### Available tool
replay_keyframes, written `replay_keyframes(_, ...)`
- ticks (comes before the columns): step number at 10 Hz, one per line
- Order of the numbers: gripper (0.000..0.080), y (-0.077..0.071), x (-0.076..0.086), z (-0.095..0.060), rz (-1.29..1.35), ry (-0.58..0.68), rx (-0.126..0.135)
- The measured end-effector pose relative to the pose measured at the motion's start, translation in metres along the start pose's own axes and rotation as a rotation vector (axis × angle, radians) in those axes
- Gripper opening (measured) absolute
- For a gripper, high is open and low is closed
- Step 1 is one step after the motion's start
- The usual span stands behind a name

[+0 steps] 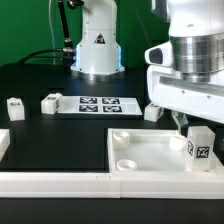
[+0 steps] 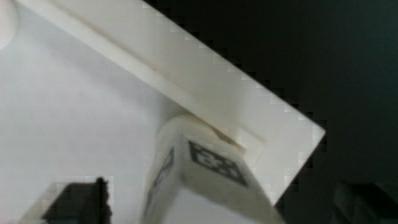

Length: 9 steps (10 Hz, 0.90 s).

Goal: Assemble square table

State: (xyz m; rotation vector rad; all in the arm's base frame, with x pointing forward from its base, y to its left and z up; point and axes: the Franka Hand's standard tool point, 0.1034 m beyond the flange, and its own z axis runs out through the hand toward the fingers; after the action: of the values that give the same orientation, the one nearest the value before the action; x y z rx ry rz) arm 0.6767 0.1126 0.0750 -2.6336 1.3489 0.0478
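Observation:
The white square tabletop (image 1: 150,150) lies rim-up at the front of the table, with round sockets in its corners. My gripper (image 1: 192,128) hangs over its corner on the exterior view's right. A short white tagged leg (image 1: 201,147) stands slightly tilted on that corner, between the jaws. In the wrist view the leg (image 2: 214,170) rises between my dark fingers (image 2: 75,200) over the tabletop (image 2: 71,120). A gap shows between that finger and the leg, so the jaws stand open around it. Three more legs (image 1: 14,106) (image 1: 50,102) (image 1: 152,112) lie farther back.
The marker board (image 1: 100,104) lies flat behind the tabletop. White border rails run along the front (image 1: 60,182) and at the exterior view's left (image 1: 3,145). The robot's base (image 1: 98,50) stands at the back.

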Motion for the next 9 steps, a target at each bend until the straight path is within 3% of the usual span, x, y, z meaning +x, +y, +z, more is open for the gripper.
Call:
replay_keyframes(3,0.0649,0.002,0.003,0.0,-0.235,0.003,-0.005)
replay_keyframes(7,0.0649,0.008,0.016,0.0,-0.985,0.001,-0.078)
replay_keyframes(8,0.0649,0.007,0.016,0.0,-0.968,0.005,-0.075)
replay_keyframes(9,0.052,0.007,0.016,0.0,-0.938,0.006,-0.075)
